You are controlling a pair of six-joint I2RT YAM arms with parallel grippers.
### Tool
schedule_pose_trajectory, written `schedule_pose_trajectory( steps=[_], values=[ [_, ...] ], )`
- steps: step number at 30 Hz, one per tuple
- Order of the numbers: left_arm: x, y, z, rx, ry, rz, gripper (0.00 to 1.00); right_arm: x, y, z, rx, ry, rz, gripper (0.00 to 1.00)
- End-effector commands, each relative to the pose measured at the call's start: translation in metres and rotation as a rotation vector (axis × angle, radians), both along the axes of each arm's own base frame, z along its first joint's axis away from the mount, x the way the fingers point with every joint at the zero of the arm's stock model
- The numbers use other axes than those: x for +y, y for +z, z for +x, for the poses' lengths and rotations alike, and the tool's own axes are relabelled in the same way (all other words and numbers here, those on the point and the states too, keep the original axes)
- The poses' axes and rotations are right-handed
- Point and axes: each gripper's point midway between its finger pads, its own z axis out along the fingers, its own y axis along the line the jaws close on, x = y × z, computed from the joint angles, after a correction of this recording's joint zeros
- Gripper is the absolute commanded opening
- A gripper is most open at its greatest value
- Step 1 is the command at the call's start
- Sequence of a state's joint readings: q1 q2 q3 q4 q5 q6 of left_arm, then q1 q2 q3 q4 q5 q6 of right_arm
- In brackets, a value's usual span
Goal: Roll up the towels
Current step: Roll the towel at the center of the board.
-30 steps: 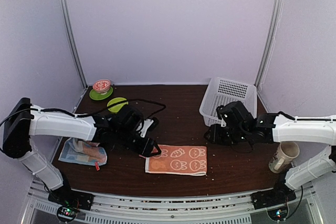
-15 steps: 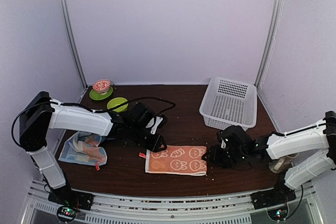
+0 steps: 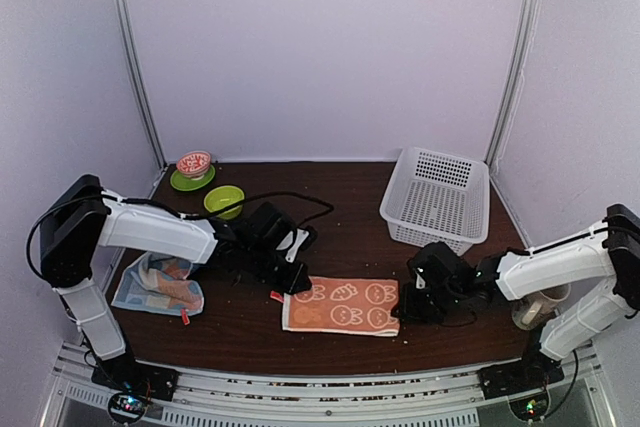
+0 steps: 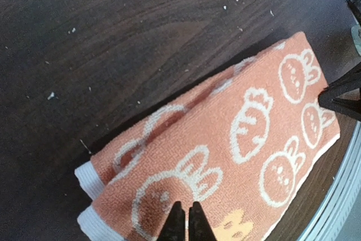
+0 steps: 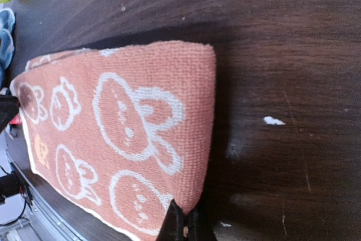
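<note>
Top external view: the orange towel (image 3: 340, 305) lies flat in the lower middle of the frame, on the dark desk (image 3: 350, 227). The left tool (image 3: 292, 285) sits at its left short edge and the right tool (image 3: 408, 309) at its right short edge. The right wrist view shows the fingers pressed together with cloth between them, about midway along the short edge; the left tool (image 4: 186, 221) is still closing near the white-hemmed end. I judge only the right tool pinches its end so far, and the cloth is not yet tight for rolling. The light-blue towel (image 3: 158, 287) lies crumpled at the lower left, untouched. The white basket (image 3: 437, 197) stands at the upper right.
</note>
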State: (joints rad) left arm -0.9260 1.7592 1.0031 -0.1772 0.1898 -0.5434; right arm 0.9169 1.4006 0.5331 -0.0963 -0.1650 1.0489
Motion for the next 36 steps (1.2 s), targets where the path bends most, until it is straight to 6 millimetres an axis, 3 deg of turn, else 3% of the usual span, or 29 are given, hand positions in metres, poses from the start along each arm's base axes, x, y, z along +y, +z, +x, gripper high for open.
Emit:
schedule_pose_trajectory(
  steps=[1, 6, 11, 21, 30, 36],
  values=[
    [-0.018, -0.006, -0.015, 0.047, -0.047, -0.071, 0.02, -0.030, 0.023, 0.013, -0.108, 0.078, -0.255, 0.00],
    [-0.044, 0.005, -0.029, 0.073, -0.079, -0.133, 0.00, -0.059, 0.041, 0.018, -0.136, 0.208, -0.518, 0.00],
    [-0.049, 0.023, -0.023, 0.039, -0.066, -0.158, 0.00, -0.070, 0.050, 0.025, -0.149, 0.239, -0.632, 0.00],
    [-0.073, 0.044, -0.020, 0.039, -0.126, -0.237, 0.00, -0.038, 0.033, 0.035, -0.137, 0.207, -0.582, 0.00],
    [-0.078, 0.009, -0.023, 0.099, -0.137, -0.201, 0.00, -0.002, 0.032, 0.036, -0.123, 0.235, -0.513, 0.00],
    [-0.074, -0.002, -0.027, 0.120, -0.138, -0.189, 0.00, 0.010, 0.028, 0.031, -0.110, 0.260, -0.451, 0.04]
  ],
)
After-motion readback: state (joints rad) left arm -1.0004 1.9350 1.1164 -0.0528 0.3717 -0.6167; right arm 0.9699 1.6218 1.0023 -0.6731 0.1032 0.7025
